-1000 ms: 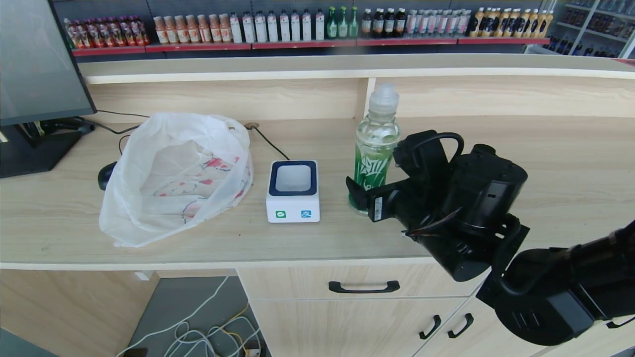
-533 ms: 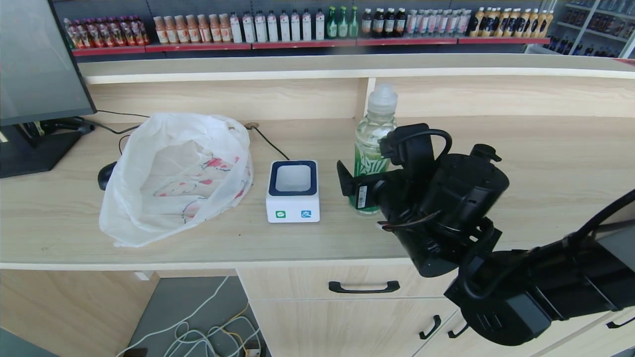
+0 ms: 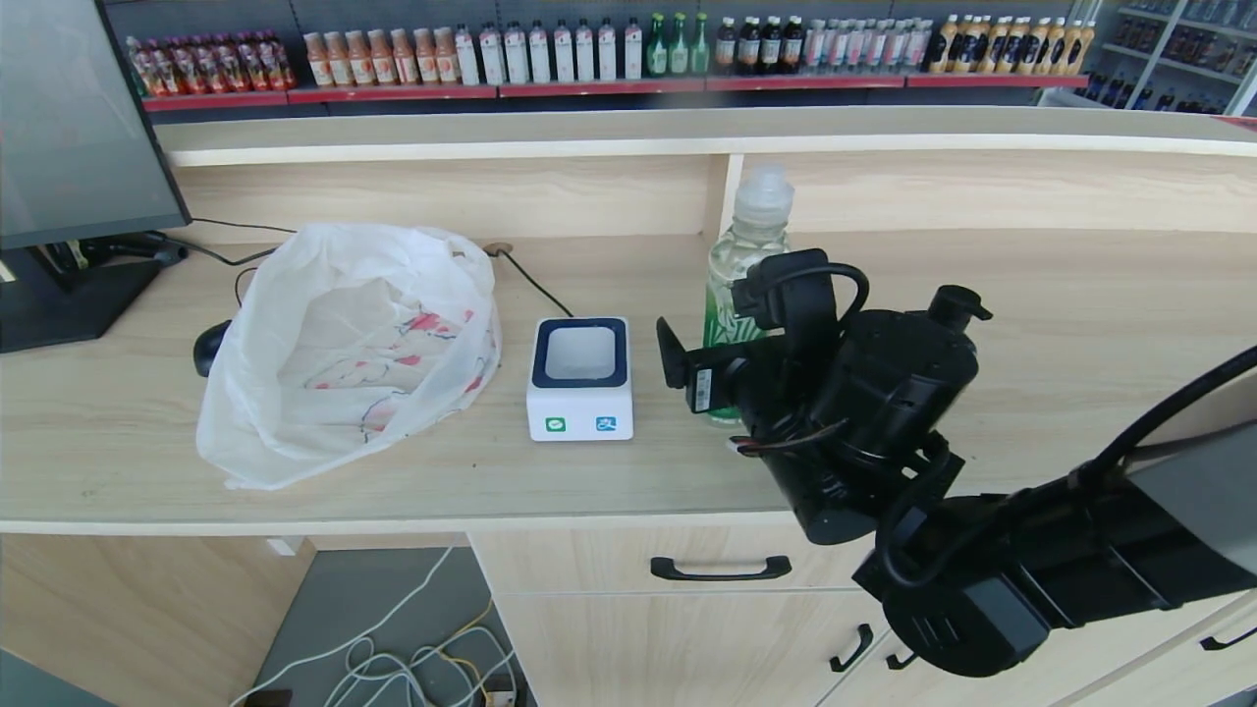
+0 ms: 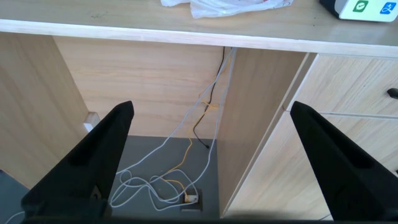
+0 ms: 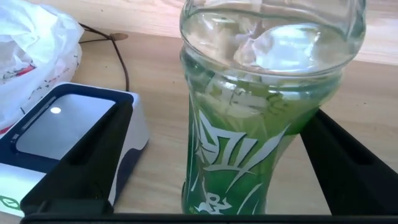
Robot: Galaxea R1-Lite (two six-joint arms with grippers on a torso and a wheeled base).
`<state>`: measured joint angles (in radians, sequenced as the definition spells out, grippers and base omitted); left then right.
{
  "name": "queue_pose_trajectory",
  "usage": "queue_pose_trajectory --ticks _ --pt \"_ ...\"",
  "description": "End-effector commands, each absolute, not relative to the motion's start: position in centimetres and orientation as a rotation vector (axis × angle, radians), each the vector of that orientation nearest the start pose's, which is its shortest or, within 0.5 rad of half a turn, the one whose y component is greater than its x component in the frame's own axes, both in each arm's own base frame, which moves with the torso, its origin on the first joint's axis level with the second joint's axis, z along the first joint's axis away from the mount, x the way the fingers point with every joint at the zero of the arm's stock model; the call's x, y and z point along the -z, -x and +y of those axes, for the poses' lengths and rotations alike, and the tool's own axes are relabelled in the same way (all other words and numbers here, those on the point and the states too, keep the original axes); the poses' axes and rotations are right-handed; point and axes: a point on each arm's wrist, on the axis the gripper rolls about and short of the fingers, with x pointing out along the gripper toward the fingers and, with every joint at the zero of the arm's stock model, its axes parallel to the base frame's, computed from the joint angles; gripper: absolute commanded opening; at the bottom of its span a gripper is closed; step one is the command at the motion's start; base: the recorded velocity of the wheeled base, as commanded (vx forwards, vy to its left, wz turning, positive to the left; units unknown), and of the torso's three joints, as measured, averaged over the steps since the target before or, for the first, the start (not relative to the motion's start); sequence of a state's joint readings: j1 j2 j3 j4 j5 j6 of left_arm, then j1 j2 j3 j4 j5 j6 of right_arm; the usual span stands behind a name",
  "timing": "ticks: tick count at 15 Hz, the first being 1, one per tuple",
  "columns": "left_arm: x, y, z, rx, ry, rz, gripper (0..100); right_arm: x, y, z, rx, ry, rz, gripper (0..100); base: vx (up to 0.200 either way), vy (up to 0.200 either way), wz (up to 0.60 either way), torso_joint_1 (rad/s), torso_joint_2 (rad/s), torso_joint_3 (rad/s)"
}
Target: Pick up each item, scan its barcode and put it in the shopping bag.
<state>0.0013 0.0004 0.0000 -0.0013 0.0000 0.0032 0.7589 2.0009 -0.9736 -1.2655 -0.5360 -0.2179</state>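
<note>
Off to the left, the left tool (image 4: 211, 109) hangs in front of the table (image 3: 128, 422), a little above its edge, spread wide with nothing in it. Up on the table the white shopping bag (image 3: 344, 344) sits slumped and open. Just beside it is the little white scanner (image 3: 580, 378), window facing up. Next along, the green-labelled bottle (image 3: 748, 257) stands upright near the scanner. The right tool (image 5: 219, 115) is open around the bottle's lower half, one finger on either side with gaps showing, so not yet gripping. I'd say this is the pick-up step. Next it needs to squeeze shut, lift, then turn the barcode towards the scanner.
</note>
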Motion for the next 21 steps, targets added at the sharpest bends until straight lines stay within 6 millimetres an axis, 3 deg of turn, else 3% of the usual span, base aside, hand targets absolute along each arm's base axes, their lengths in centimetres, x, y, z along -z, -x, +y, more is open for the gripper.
queue_pose_trajectory --ticks 1,11,21 --pt "-7.6 2.3 0.0 -0.002 -0.003 -0.002 100 -18.1 -28.7 25.8 -0.202 0.074 -0.213 100 0.000 0.000 0.00 0.000 0.00 0.000" --pt "-7.6 2.3 0.0 -0.002 -0.003 -0.002 100 -18.2 -29.7 26.6 -0.196 0.058 -0.244 100 0.000 0.000 0.00 0.000 0.00 0.000" --pt "-7.6 2.3 0.0 -0.002 -0.003 -0.002 100 -18.6 -30.5 25.2 -0.156 0.051 -0.260 100 0.000 0.000 0.00 0.000 0.00 0.000"
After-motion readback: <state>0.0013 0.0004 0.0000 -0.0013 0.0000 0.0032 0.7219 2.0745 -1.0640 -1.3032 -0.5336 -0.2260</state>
